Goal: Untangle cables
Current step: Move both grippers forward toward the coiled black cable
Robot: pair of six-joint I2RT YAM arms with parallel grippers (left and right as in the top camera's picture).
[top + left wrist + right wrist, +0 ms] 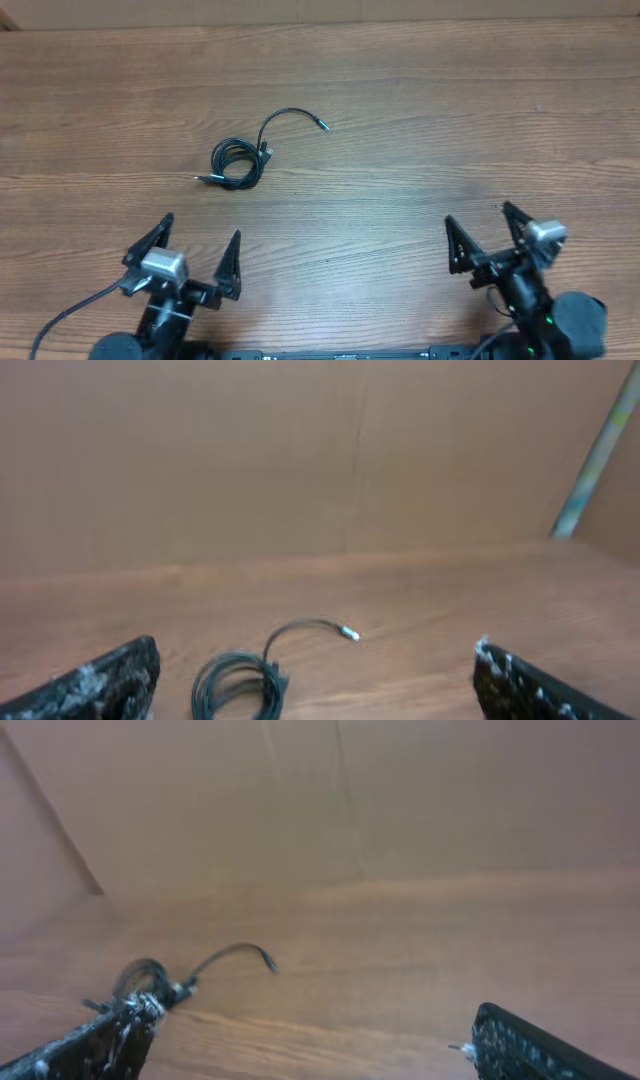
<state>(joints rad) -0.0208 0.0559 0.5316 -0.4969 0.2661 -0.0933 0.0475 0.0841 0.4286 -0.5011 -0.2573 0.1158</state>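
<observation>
The cables (238,160) lie as a small black coil on the wooden table, left of centre, with one loose end arcing right to a silvery plug (322,126). My left gripper (200,250) stands open near the front edge, short of the coil, nothing between its fingers. In the left wrist view the cables (240,682) sit just ahead, between the two spread fingers (100,685). My right gripper (482,240) is open at the front right, far from the coil. The right wrist view has the cables (150,978) at far left, partly hidden behind its left finger (105,1042).
The wooden table (450,120) stretches wide around the coil. A brown cardboard wall (300,450) rises along the far edge. A pale green strip (598,450) leans at the right of the left wrist view.
</observation>
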